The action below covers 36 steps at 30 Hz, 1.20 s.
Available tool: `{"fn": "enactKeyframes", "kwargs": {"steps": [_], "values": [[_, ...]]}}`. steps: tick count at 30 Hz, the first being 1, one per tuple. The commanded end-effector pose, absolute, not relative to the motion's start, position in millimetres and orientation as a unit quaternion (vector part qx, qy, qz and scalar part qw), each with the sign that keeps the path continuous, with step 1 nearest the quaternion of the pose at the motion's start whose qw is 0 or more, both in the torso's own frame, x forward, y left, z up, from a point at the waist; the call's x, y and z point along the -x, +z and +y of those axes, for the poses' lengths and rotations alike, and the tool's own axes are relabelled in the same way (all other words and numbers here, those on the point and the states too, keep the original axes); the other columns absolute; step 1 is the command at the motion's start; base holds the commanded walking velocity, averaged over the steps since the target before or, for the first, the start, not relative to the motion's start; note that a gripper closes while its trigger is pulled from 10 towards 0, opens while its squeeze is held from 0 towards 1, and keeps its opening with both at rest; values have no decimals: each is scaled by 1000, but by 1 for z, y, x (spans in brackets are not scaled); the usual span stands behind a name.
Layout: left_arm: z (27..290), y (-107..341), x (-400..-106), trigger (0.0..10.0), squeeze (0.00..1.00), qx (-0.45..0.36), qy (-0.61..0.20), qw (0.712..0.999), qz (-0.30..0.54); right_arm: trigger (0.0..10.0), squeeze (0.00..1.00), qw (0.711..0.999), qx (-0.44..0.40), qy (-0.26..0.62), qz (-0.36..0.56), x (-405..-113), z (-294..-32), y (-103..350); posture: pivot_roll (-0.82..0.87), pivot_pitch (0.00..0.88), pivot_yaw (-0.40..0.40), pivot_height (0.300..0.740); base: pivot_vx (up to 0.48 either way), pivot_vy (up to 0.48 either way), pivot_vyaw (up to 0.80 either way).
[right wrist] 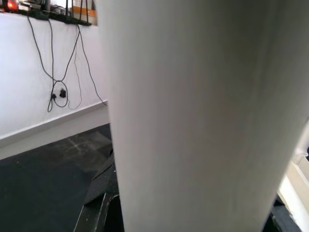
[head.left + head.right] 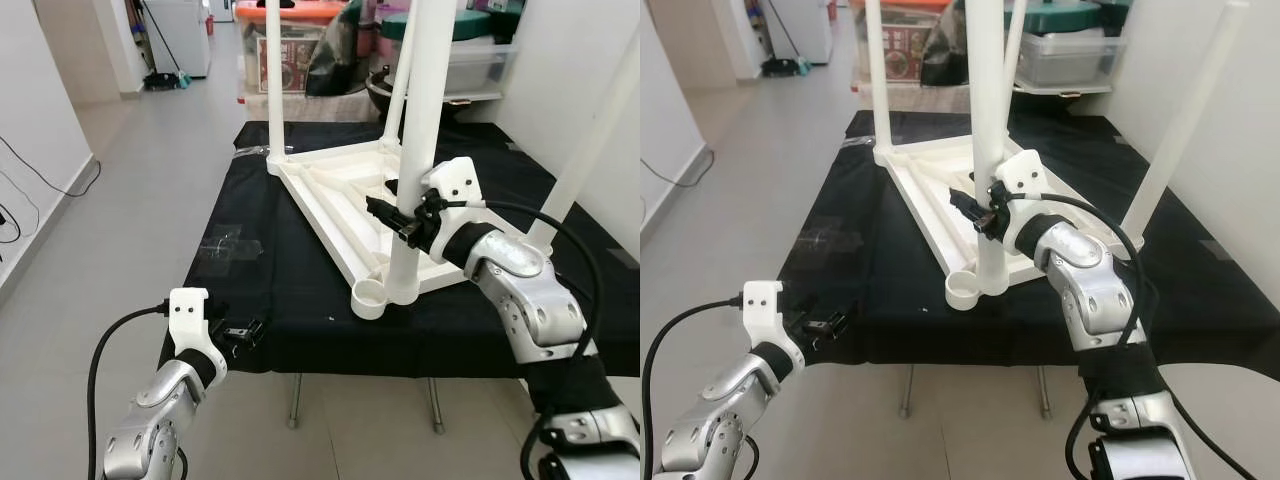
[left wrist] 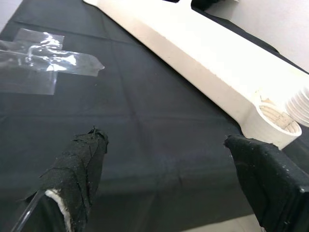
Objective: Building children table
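Your right end effector (image 2: 400,215) is clamped around the nearest white table leg (image 2: 425,120), which stands upright beside an empty round socket (image 2: 370,294) at the near corner of the upside-down white tabletop (image 2: 335,205). That tabletop lies on the black-covered worktop (image 2: 290,290). The leg's top is cut off, and in the right wrist view it blocks nearly everything. Your left end effector (image 2: 243,331) hovers at the worktop's near left edge, fingers (image 3: 77,174) spread wide and holding nothing. Clear tape (image 3: 43,63) is stuck to the cloth. Three more legs rise from the tabletop's other corners, tops cut off too.
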<state>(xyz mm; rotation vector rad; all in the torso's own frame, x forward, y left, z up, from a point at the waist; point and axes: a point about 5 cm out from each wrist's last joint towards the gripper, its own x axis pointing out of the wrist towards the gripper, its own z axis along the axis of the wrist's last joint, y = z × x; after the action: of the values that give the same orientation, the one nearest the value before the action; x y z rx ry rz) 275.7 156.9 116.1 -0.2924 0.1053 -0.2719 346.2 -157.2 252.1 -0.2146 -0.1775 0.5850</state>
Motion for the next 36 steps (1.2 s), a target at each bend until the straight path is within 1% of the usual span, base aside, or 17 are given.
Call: {"fn": "enactKeyframes", "kwargs": {"steps": [1, 2, 3, 4, 5, 6, 7, 8, 9, 10, 11, 13, 16, 19, 22, 28, 36], "values": [[154, 112, -275, 10000, 0, 147, -136, 978, 58, 10000, 0, 950, 93, 282, -98, -348, -157, 256, 66, 0, -42, 740, 0, 0, 0], [154, 112, -275, 10000, 0, 147, -137, 978, 58, 10000, 0, 951, 74, 282, -98, -349, -155, 257, 67, 0, -43, 740, 0, 0, 0], [154, 112, -275, 10000, 0, 147, -137, 978, 58, 10000, 0, 951, 74, 282, -98, -349, -155, 257, 67, 0, -43, 740, 0, 0, 0], [153, 113, -276, 10000, 0, 148, -138, 978, 58, 10000, 0, 955, 31, 277, -97, -350, -154, 259, 67, 0, -43, 740, 0, 0, 0], [153, 113, -276, 10000, 0, 148, -138, 978, 58, 10000, 0, 955, 31, 277, -97, -350, -154, 259, 67, 0, -43, 740, 0, 0, 0], [154, 113, -276, 10000, 0, 149, -138, 978, 57, 10000, 0, 958, -20, 268, -96, -352, -155, 262, 66, 0, -43, 740, 0, 0, 0], [155, 114, -276, 10000, 0, 149, -137, 978, 56, 10000, 0, 960, -125, 231, -94, -358, -159, 268, 64, 0, -40, 740, 0, 0, 0], [155, 114, -276, 10000, 0, 149, -137, 978, 56, 10000, 0, 960, -125, 231, -94, -358, -159, 268, 64, 0, -40, 740, 0, 0, 0], [155, 114, -276, 10000, 0, 149, -137, 978, 56, 10000, 0, 953, -221, 190, -88, -364, -164, 269, 68, 0, -38, 740, 0, 0, 0], [155, 114, -276, 10000, 0, 149, -137, 978, 56, 10000, 0, 953, -221, 190, -88, -364, -164, 269, 68, 0, -38, 740, 0, 0, 0], [155, 114, -277, 10000, 0, 150, -138, 977, 55, 10000, 0, 942, -283, 161, -85, -370, -166, 270, 72, 0, -34, 740, 0, 0, 0], [154, 115, -277, 10000, 0, 149, -142, 977, 55, 10000, 0, 926, -344, 137, -82, -376, -167, 273, 74, 0, -32, 740, 0, 0, 0], [154, 115, -277, 10000, 0, 149, -142, 977, 55, 10000, 0, 926, -344, 137, -82, -376, -167, 273, 74, 0, -32, 740, 0, 0, 0], [154, 113, -276, 10000, 0, 147, -146, 977, 57, 10000, 0, 909, -374, 153, -98, -378, -163, 289, 77, 0, -33, 740, 0, 0, 0], [156, 113, -275, 10000, 0, 146, -145, 977, 58, 10000, 0, 906, -378, 162, -100, -377, -164, 296, 78, 0, -37, 740, 0, 0, 0], [156, 113, -275, 10000, 0, 147, -144, 977, 57, 10000, 0, 904, -386, 160, -88, -376, -165, 296, 78, 0, -38, 740, 0, 0, 0], [157, 114, -275, 10000, 0, 143, -149, 977, 57, 10000, 0, 903, -386, 173, -75, -373, -157, 290, 80, 0, -34, 740, 0, 0, 0]]}}
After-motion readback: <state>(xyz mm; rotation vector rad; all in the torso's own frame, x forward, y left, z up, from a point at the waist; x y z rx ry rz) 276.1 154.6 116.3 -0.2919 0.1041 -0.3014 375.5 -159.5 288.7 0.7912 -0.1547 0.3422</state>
